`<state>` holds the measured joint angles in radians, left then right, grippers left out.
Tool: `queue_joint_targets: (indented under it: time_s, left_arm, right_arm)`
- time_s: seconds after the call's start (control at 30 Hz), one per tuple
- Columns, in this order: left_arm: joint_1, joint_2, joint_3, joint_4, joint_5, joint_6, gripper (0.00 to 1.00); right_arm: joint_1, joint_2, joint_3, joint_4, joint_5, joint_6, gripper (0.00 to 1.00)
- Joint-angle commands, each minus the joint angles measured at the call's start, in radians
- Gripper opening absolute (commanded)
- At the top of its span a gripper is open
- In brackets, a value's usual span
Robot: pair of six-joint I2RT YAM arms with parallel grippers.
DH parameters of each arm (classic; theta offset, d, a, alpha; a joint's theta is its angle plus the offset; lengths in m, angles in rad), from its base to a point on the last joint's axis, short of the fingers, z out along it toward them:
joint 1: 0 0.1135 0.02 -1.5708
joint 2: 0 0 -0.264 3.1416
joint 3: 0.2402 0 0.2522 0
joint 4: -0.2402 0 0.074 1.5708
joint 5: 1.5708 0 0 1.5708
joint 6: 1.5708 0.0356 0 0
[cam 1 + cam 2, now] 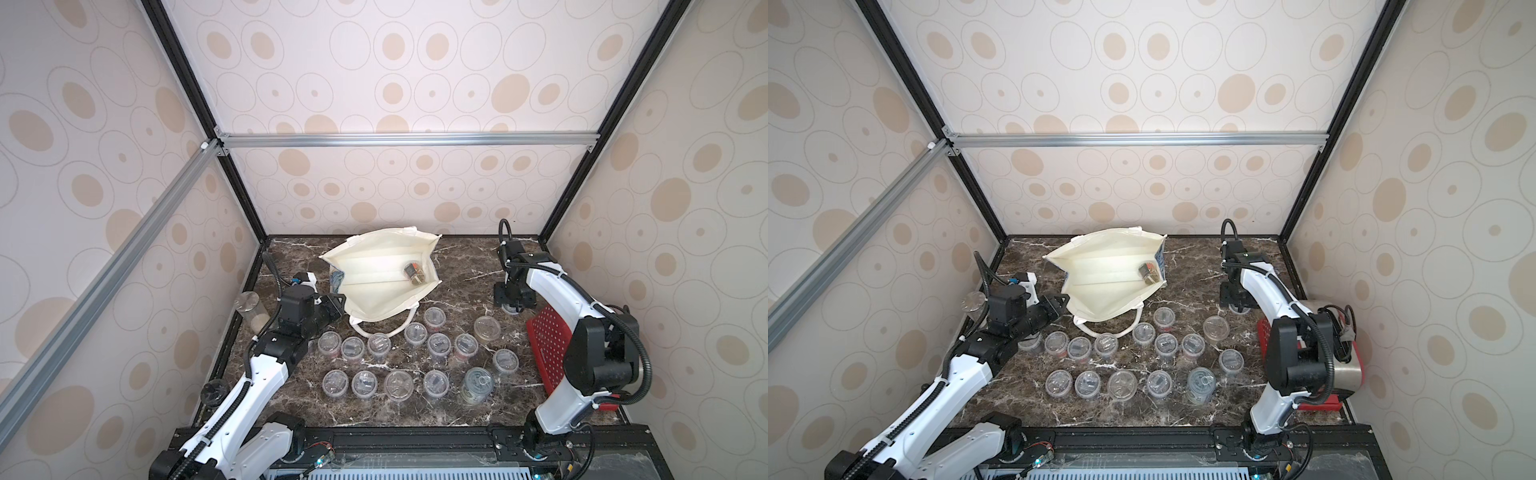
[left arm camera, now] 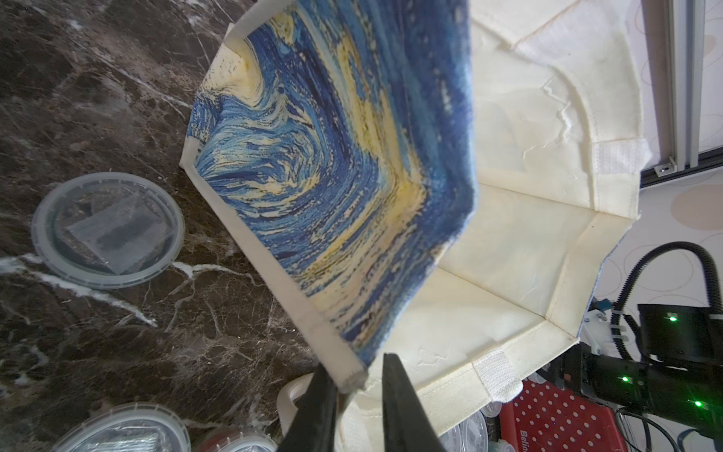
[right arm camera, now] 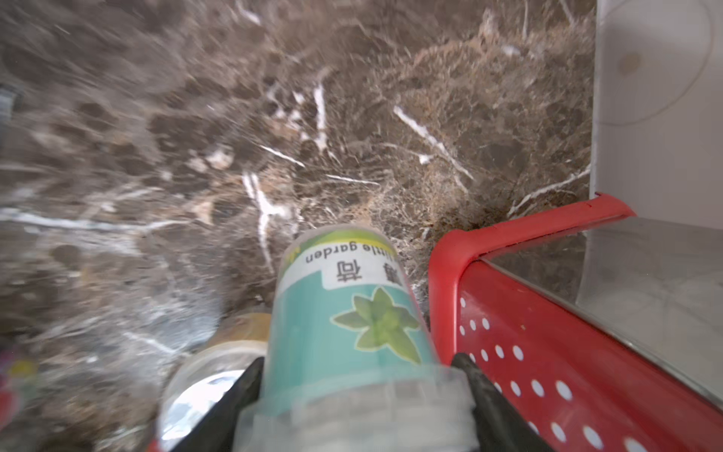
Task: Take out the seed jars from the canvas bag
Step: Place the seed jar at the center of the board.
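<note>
- The marble bench (image 1: 465, 266) carried everything you were working with.
- The canvas bag (image 1: 374, 257) sat at its far middle, its mouth gaping toward you, with one jar (image 1: 413, 273) lying on its side inside.
- The red toaster (image 1: 548, 345) stood at your right edge.
- Over a dozen seed jars (image 1: 438, 345) stood upright in loose rows before the bag.
- Your right end effector (image 3: 358, 371) clamped a teal-labelled jar (image 3: 352, 313) just beside the toaster.
- Your left end effector (image 2: 356, 391) pinched the bag's rim corner.
</note>
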<state>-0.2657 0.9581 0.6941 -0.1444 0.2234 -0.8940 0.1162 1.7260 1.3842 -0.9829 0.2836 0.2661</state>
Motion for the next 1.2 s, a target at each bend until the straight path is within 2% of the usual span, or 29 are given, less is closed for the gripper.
queue_joint_targets:
  time_s: [0.0,0.2,0.43,0.57,0.67,0.7,0.8,0.93,1.03,1.17]
  left_arm:
    - [-0.003,-0.026,0.012,0.002,0.002,-0.003,0.22]
    - [-0.004,-0.032,-0.008,0.015,0.005,-0.011,0.2]
    - [-0.005,-0.035,-0.022,0.023,0.029,-0.009,0.19]
    - [-0.007,-0.032,-0.028,0.032,0.067,-0.005,0.19]
    - [-0.015,-0.032,-0.034,0.051,0.094,0.002,0.19]
    - [-0.02,-0.032,-0.037,0.055,0.098,0.004,0.19]
    - [-0.034,-0.026,-0.041,0.06,0.108,0.006,0.18]
    - [-0.064,-0.009,-0.044,0.08,0.113,0.008,0.18]
    - [-0.1,-0.006,-0.058,0.114,0.105,0.008,0.19]
    - [-0.144,0.002,-0.058,0.146,0.099,0.032,0.19]
  right_arm:
    - [-0.006,0.053,-0.043,-0.036,0.047,-0.007,0.7]
    - [-0.007,0.08,-0.075,-0.007,0.036,-0.011,0.71]
    - [-0.007,-0.004,-0.048,-0.023,0.074,-0.004,0.93]
    - [-0.007,-0.099,-0.018,-0.038,-0.004,-0.008,0.98]
    - [0.007,-0.215,-0.005,-0.017,-0.17,-0.031,0.93]
    - [0.036,-0.255,0.001,-0.007,-0.198,-0.061,0.91]
    - [0.186,-0.341,0.051,-0.002,-0.159,-0.14,0.91]
    - [0.361,-0.392,0.151,-0.001,-0.187,-0.163,0.9]
    - [0.504,-0.381,0.193,0.039,-0.227,-0.204,0.89]
    - [0.676,-0.278,0.252,0.08,-0.176,-0.209,0.9]
